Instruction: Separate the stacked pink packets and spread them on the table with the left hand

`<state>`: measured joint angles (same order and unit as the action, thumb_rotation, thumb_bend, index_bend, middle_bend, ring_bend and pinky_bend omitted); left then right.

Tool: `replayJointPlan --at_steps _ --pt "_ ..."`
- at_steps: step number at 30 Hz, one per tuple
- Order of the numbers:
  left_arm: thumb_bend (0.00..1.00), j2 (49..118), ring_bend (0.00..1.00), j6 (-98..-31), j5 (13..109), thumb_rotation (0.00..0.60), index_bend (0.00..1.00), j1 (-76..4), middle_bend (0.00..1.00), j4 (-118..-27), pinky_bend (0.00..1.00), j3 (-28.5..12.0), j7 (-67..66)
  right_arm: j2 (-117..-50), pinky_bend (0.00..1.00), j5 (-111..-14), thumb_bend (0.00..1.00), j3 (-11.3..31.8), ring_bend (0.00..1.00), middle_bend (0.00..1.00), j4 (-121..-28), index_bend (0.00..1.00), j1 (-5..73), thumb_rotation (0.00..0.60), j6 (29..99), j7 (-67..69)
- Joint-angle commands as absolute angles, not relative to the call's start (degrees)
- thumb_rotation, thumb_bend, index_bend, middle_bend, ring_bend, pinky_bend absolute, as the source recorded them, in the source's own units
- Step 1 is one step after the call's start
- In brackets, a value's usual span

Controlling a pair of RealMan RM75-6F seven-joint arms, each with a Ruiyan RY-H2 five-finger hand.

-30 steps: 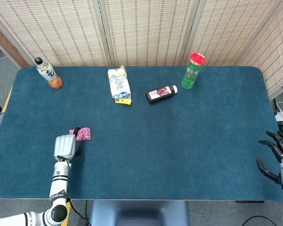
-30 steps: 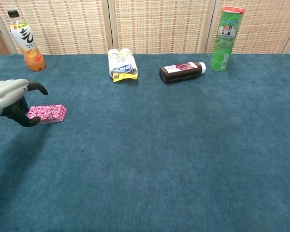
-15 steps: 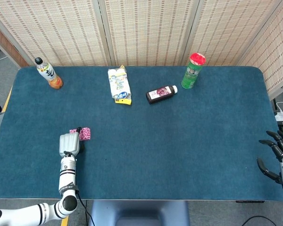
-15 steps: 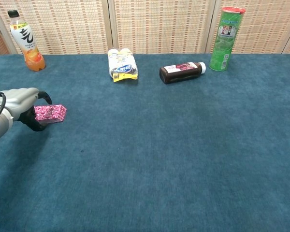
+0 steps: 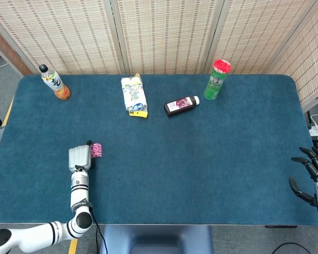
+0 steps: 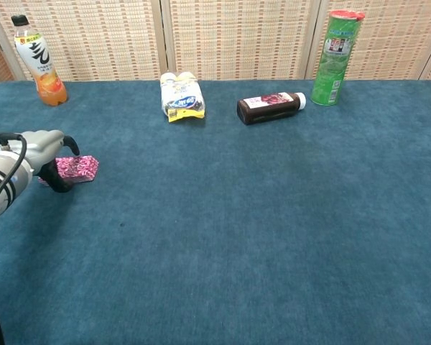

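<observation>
Pink and patterned, the stacked packets lie on the near left part of the blue carpeted table, and we see our left hand right against their left end. In the chest view its dark thumb and a finger curl around that end of the stack, so the hand looks closed onto the packets, though we cannot tell from either view how firmly it grips them or whether the stack is off the cloth. From the head view the silver back of the hand covers most of the stack and only its right end shows. Our right hand hangs at the near right edge of the table, fingers spread apart and holding nothing; the chest view does not show it. Along the far side of the table we see an orange drink bottle standing at the far left, a white and yellow snack pack lying flat left of centre, a dark bottle with a white cap lying on its side just right of it, and a green canister with a red lid standing upright further right. All four are well apart from the packets. Behind the table stand woven screen panels.
</observation>
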<state>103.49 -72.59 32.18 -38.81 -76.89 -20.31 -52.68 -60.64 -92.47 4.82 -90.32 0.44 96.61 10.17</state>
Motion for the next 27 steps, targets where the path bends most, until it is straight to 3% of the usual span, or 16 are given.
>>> replayJointPlan --at_steps 1,27 --pt "0.36 103.5 1.00 -72.2 31.5 0.600 0.22 -39.3 1.00 -76.2 1.00 -20.6 -52.9 -60.6 0.57 -92.4 0.31 4.9 0.09 0.15 -90.3 0.31 0.5 0.600 96.5 10.3" --pt "0.36 102.4 1.00 -72.5 30.3 0.600 0.26 -40.3 1.00 -76.4 1.00 -19.9 -51.5 -60.6 0.57 -92.7 0.31 4.8 0.09 0.15 -90.4 0.31 0.4 0.600 96.6 10.1"
